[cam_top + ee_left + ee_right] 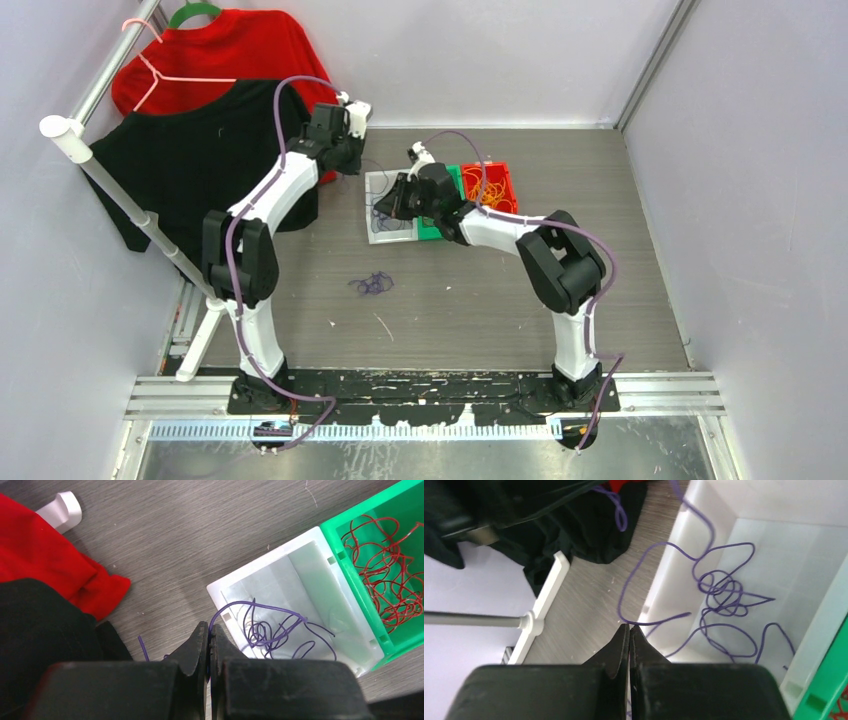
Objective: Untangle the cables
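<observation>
left fingers (pixel 196 647): pinching a strand of the purple cables (pixel 265 630) | right fingers (pixel 616 652): shut above white bin (pixel 260 560) rim, hold unclear | purple cables: tangled in white bin, one loop over the table (pixel 200 530)

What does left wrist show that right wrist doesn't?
Only left wrist: the left hand, shut on a purple cable, and a full look into the green bin at the red cables.
Only right wrist: the right hand, shut, grip unclear, and the rack's grey bar.
Both: the purple tangle in the white bin, the white rack foot, black cloth.
</observation>
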You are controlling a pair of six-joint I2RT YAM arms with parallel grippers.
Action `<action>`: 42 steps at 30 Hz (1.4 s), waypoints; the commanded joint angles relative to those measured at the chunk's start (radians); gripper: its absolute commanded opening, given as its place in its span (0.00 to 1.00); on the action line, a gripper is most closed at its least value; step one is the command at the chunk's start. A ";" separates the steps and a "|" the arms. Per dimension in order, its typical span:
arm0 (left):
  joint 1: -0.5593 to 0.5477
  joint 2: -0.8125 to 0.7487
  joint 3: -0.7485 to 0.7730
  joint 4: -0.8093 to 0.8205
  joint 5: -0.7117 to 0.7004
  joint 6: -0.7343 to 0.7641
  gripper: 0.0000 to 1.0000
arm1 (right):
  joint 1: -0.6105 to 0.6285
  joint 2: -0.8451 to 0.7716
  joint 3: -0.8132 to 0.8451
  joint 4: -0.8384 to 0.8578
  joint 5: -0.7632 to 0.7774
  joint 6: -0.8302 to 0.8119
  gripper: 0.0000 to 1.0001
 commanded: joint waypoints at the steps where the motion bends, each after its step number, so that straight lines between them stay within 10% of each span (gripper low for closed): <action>1: 0.003 -0.087 0.030 0.030 0.032 -0.014 0.00 | -0.006 0.050 0.114 -0.073 0.056 -0.052 0.02; 14: -0.061 -0.124 -0.032 0.007 0.142 -0.145 0.00 | 0.002 0.145 0.213 -0.143 0.317 -0.122 0.01; 42: -0.099 0.070 0.010 0.138 -0.065 -0.261 0.00 | -0.014 -0.447 -0.284 -0.088 0.466 -0.189 0.07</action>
